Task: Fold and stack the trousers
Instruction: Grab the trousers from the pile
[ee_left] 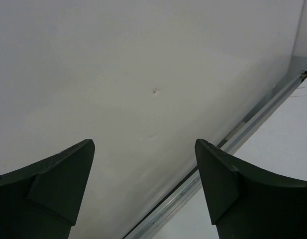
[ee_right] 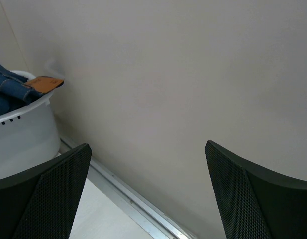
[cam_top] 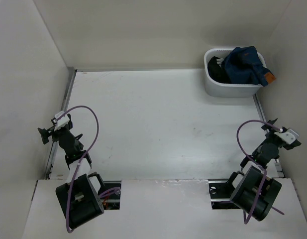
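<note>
The dark navy jeans point(cam_top: 244, 63) lie bunched in a white basket point(cam_top: 228, 88) at the table's far right corner, their orange tag point(cam_top: 269, 77) hanging over the rim. The right wrist view shows the jeans point(ee_right: 9, 87), the tag point(ee_right: 44, 83) and the basket point(ee_right: 24, 139) at its left edge. My left gripper point(cam_top: 42, 134) is open and empty near the left wall. My right gripper point(cam_top: 280, 127) is open and empty near the right wall, well short of the basket. In the wrist views the left gripper point(ee_left: 143, 179) and the right gripper point(ee_right: 148, 189) face bare walls.
A black garment point(cam_top: 216, 69) lies in the basket beside the jeans. White walls enclose the table on the left, back and right. Metal rails point(ee_left: 203, 184) run along the wall bases, also seen in the right wrist view point(ee_right: 128, 199). The white tabletop point(cam_top: 158, 124) spreads between the arms.
</note>
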Motion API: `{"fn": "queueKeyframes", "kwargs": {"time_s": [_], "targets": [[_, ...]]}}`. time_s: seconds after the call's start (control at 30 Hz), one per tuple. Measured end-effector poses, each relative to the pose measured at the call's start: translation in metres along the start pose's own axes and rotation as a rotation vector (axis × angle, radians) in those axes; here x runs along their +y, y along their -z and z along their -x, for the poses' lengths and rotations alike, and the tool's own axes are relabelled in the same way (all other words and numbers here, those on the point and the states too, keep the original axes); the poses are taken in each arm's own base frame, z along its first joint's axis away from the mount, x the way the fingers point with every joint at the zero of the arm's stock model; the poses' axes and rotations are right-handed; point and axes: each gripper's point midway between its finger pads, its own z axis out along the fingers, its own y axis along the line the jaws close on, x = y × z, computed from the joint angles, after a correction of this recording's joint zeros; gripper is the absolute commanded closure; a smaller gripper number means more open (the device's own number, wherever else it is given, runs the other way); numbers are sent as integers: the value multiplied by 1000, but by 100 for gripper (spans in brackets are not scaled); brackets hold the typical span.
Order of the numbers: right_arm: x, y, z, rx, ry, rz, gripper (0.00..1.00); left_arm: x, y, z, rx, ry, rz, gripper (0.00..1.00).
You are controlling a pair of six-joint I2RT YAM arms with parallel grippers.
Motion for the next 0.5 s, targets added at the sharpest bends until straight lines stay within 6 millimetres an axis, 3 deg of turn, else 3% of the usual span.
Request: {"fn": "queueKeyframes", "kwargs": {"time_s": [0.4,0.47,0.5], "targets": [[3,1,4,-11,15,21,0,0,1,-1,2,-1,-2,18],[25,5,22,-54,51,114,0,0,0,-1,2,-1,-2,18],[54,11,40,-101,81,230,0,1,0,-2,2,-1,0,18]]}}
